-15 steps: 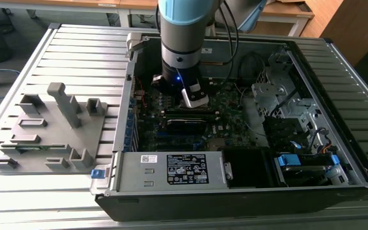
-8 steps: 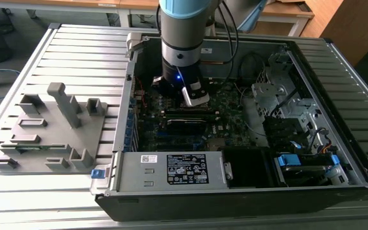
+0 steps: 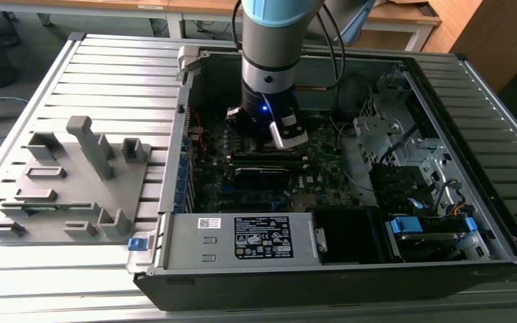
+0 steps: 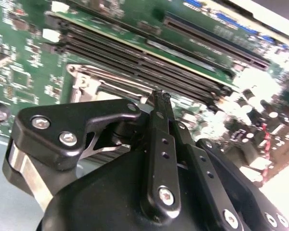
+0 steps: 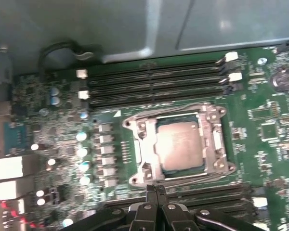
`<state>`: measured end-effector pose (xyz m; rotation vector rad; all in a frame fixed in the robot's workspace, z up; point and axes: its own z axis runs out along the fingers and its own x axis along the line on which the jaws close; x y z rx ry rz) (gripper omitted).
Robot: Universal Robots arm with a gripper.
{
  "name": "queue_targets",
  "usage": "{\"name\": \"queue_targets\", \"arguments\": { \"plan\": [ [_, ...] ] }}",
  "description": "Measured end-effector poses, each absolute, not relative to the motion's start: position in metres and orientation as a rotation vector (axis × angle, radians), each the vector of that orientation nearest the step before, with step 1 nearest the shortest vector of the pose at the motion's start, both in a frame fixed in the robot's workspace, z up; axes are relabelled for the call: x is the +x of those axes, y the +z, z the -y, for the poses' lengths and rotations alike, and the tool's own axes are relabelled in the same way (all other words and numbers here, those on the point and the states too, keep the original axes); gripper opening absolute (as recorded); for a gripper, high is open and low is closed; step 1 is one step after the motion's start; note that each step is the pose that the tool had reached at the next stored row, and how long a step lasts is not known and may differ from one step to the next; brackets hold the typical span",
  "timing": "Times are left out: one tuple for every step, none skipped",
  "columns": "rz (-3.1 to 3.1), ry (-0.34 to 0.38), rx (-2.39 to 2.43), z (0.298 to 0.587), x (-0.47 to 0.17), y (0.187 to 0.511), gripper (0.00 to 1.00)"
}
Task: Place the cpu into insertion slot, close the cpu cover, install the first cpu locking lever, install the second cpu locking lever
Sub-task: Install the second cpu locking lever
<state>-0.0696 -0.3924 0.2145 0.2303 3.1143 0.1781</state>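
In the first wrist view the cpu point(image 5: 180, 147) lies flat in the insertion slot point(image 5: 176, 144), grey metal top up. The silver cpu cover point(image 5: 140, 150) is down around it, framing the chip. Thin wire levers point(image 5: 168, 110) run along two opposite sides of the socket. My gripper point(image 5: 156, 191) is shut with nothing between its fingers, its tips just off the socket's edge, over the nearby memory slots. In the second wrist view the shut fingertips point(image 4: 159, 98) hover close above the board by the socket's silver frame point(image 4: 84, 82). In the exterior view the gripper point(image 3: 268, 138) reaches down into the open case.
Long black memory slots point(image 5: 154, 82) flank the socket on two sides. In the exterior view, the labelled power supply box point(image 3: 250, 237) sits at the case's front, with drive cages and cables point(image 3: 402, 155) on the exterior view's right. A grey parts fixture point(image 3: 70, 182) stands on the slatted table at the left.
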Motion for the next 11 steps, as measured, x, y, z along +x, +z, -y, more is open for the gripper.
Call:
{"name": "queue_targets", "arguments": {
  "plan": [
    [-3.114, 0.178, 0.23, 0.392, -0.067, 0.214, 0.11],
    [-3.114, 0.178, 0.23, 0.392, -0.064, 0.214, 0.11],
    [-3.114, 0.178, 0.23, 0.392, -0.061, 0.214, 0.11],
    [-3.114, 0.178, 0.23, 0.391, -0.058, 0.214, 0.11],
    [-3.114, 0.177, 0.23, 0.39, -0.056, 0.214, 0.11],
    [-3.115, 0.175, 0.23, 0.388, -0.055, 0.214, 0.11],
    [-3.115, 0.172, 0.231, 0.385, -0.054, 0.214, 0.11],
    [-3.115, 0.17, 0.23, 0.383, -0.053, 0.214, 0.11],
    [-3.115, 0.167, 0.23, 0.379, -0.053, 0.213, 0.11],
    [-3.115, 0.163, 0.23, 0.376, -0.052, 0.213, 0.11],
    [-3.115, 0.157, 0.23, 0.373, -0.051, 0.213, 0.11]
  ]
}}
